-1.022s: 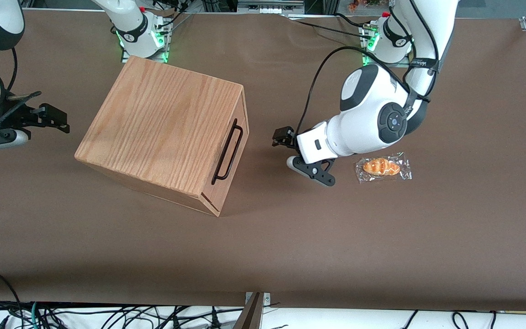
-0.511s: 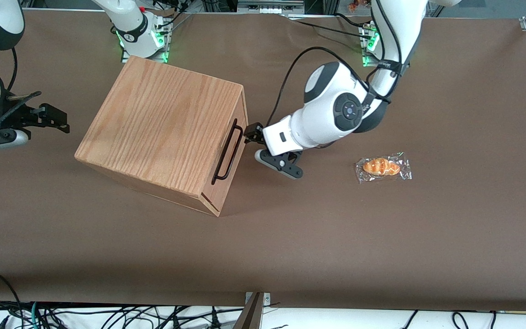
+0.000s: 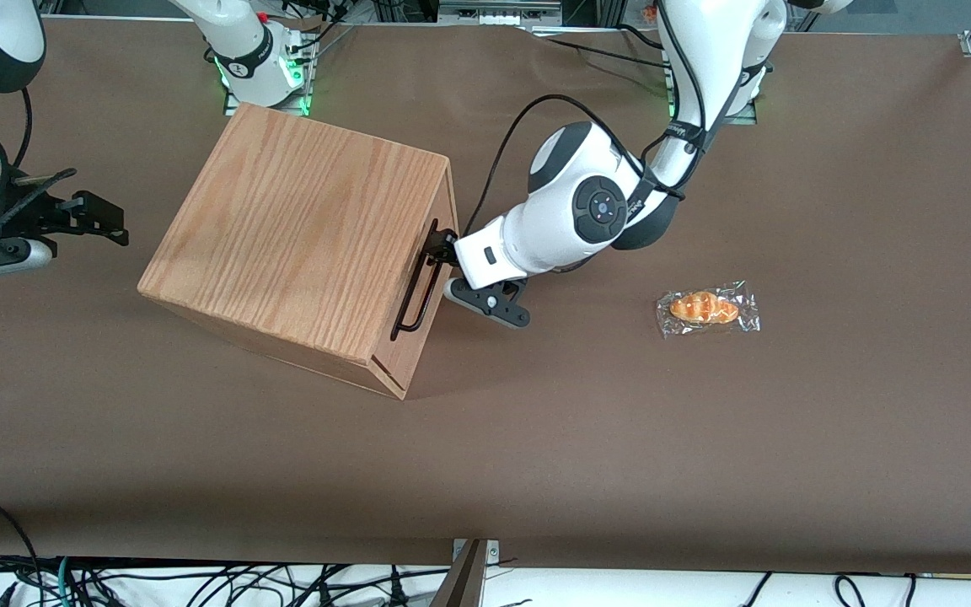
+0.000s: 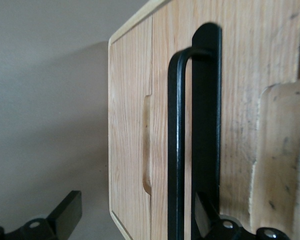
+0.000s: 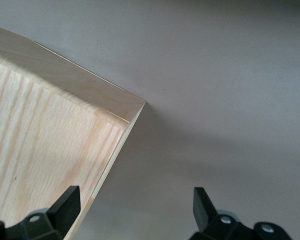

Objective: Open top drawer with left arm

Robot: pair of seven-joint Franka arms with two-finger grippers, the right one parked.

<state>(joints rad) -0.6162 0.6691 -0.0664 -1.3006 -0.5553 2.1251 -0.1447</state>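
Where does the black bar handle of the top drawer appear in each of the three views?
Front view: black bar handle on the cabinet face turned toward the working arm, the gripper open at it.
Left wrist view: handle, one finger wide of it.
Right wrist view: not in it.
Shared landmark: the oak-grain cabinet.

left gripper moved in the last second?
Yes. The left gripper has travelled from open table toward the cabinet and now sits at the top drawer's handle, jaws open. The wrapped bread stayed put.

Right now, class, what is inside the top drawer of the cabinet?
Nothing shows: the top drawer is shut, its front covering the inside. The left arm's gripper is at the black bar handle, fingers open around it.
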